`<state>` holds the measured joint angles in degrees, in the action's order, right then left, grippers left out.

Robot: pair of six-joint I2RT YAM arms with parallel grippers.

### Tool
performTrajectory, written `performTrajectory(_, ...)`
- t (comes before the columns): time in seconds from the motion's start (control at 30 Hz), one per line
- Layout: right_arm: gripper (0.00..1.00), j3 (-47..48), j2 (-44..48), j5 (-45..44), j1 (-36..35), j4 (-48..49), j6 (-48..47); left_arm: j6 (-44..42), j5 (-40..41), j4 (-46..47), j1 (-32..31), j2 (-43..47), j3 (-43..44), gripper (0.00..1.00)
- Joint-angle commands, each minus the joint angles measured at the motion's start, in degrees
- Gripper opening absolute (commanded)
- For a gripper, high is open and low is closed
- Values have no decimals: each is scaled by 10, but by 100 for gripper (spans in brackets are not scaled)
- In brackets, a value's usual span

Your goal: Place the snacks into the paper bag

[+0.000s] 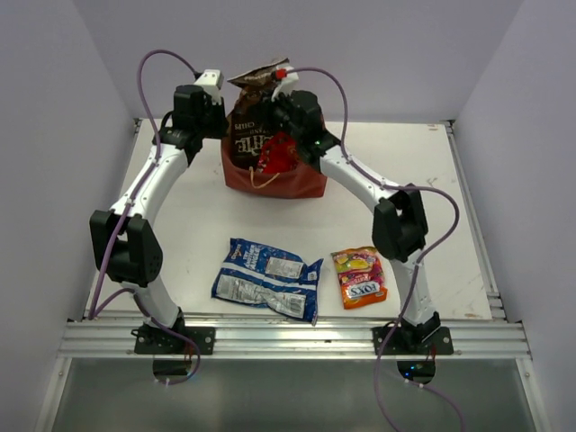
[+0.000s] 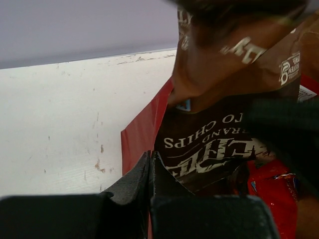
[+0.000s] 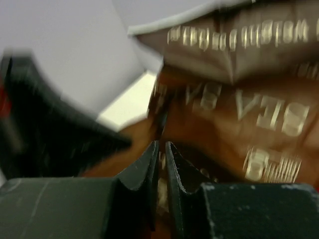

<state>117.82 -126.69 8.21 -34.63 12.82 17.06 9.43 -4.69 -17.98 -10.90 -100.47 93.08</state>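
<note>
Paper bag: the red-sided paper bag stands upright at the far middle of the counter, between the two arms, with its mouth open upward.
Brown chip bag: the brown chip bag stands on end in the mouth of the paper bag. Its lower part is inside and its crumpled top rises well above the rim, with the white lettering upside down in the top view.
Red candy bag: the red candy bag sits inside the paper bag, just beside the chip bag on its right and partly showing above the near rim.
Blue-white packet: the blue-white packet lies flat on the counter near the front edge, between the arm bases and well apart from the paper bag.
Small candy bag: the orange-yellow-pink candy bag lies flat just to the right of the blue-white packet, not touching it.
Left gripper: the left gripper is at the left side of the paper bag. Its jaws are pressed almost together, with a red sliver of the bag's wall between them.
Right gripper: the right gripper is above the paper bag at the top of the chip bag. Its jaws are narrow and hold nothing; the wrist view is blurred.
</note>
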Motion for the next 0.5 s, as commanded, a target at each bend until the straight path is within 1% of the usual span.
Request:
performTrajectory(0.0,14,-115,151,-37,-56,11,-61,-1,-8,-3,7,21,-7,0)
performTrajectory(0.13,16,-251,223,-78,-93,-9,-77,2,-18,0,7,23,-4,0)
performTrajectory(0.23,16,-262,232,-72,-95,-44,-50,4,-21,0,7,25,-5,0)
performTrajectory(0.3,16,-246,225,-63,-94,-83,-41,4,-21,0,7,26,-5,0)
performTrajectory(0.37,14,-237,218,-51,-96,-103,-34,2,-18,0,7,29,-4,0)
performTrajectory(0.43,14,-257,230,-58,-101,-94,-33,2,-16,0,7,31,-5,0)
performTrajectory(0.47,16,-261,248,-74,-103,-89,-39,2,-16,0,7,30,-5,0)
